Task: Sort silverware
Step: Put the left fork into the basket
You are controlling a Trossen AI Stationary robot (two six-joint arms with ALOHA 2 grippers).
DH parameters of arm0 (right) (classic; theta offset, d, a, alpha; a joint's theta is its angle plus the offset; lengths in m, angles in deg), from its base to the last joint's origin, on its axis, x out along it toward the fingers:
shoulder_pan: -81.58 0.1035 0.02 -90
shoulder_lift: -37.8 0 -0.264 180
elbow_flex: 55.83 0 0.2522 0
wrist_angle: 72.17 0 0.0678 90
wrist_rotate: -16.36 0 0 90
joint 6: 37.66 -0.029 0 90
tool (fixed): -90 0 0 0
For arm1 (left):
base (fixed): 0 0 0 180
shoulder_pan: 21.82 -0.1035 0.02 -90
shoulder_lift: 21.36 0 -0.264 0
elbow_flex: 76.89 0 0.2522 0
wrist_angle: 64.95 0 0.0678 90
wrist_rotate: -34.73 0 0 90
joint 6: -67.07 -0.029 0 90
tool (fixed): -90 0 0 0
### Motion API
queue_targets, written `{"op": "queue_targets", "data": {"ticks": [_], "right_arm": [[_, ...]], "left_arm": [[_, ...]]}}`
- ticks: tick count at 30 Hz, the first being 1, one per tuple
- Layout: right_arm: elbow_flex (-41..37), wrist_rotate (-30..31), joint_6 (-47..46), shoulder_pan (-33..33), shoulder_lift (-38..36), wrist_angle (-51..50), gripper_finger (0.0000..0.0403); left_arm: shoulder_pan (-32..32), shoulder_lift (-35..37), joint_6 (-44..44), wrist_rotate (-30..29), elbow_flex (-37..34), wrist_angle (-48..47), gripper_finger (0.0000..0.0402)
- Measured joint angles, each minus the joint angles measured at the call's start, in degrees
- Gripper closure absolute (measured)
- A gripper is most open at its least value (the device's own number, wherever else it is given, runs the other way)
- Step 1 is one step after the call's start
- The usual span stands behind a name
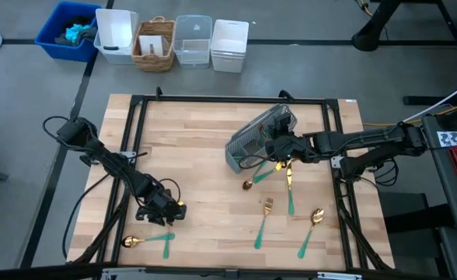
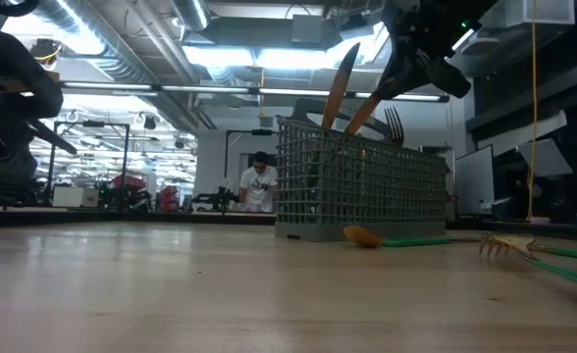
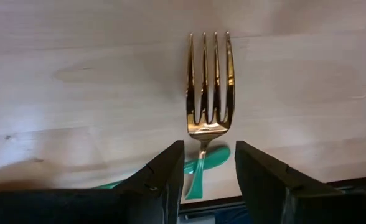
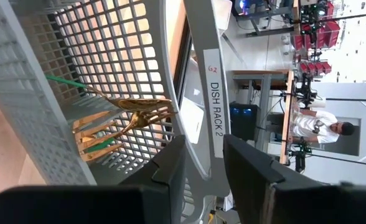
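The left gripper (image 1: pixel 166 213) hangs low over the table's near left, open. Its fingers (image 3: pixel 209 147) stand on either side of a gold fork (image 3: pixel 209 87), just below the head, without touching it. The fork's teal handle (image 1: pixel 166 249) crosses a spoon's handle (image 3: pixel 219 157); that spoon (image 1: pixel 129 242) lies to the left. The grey mesh caddy (image 1: pixel 259 134) stands mid-table with several pieces upright inside (image 2: pixel 343 78). The right gripper (image 1: pixel 273 148) is above the caddy. Loose on the table are a spoon (image 1: pixel 248 184), a knife (image 1: pixel 289 183), a fork (image 1: pixel 266 208) and another spoon (image 1: pixel 316 215). My right gripper (image 4: pixel 205 146) has the caddy's rim band (image 4: pixel 201 93), the part labelled "DISH RACK 2", beyond its two fingers, and nothing between them. It comes from the table's right, slanting down. The caddy's bottom (image 2: pixel 357 235) rests flat on the table, upright.
Beyond the far edge stand a blue bin (image 1: pixel 69 31), a white bin (image 1: pixel 116 35), a wicker basket (image 1: pixel 155 43), a clear tub (image 1: pixel 193 39) and a white tub (image 1: pixel 230 43). A black frame (image 1: pixel 135 99) borders the tabletop. A person (image 2: pixel 259 181) stands far off in the room.
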Motion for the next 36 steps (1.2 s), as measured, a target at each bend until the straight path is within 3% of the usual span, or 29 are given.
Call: {"op": "queue_targets", "data": {"ticks": [15,22,36], "right_arm": [[0.00,0.04,0.07,0.00,-0.02,-0.33,0.0292],[0.15,1.57,0.20,0.00,-0.02,-0.50,0.0292],[9.56,0.72,-4.29,0.00,-0.09,-6.45,0.0292]], "left_arm": [[-0.07,-4.68,-1.42,0.03,0.00,2.27,0.0271],[-0.13,-4.87,-6.09,0.20,0.00,2.19,0.0326],[-1.03,-2.79,-15.00,-2.77,0.00,4.79,0.0328]]}}
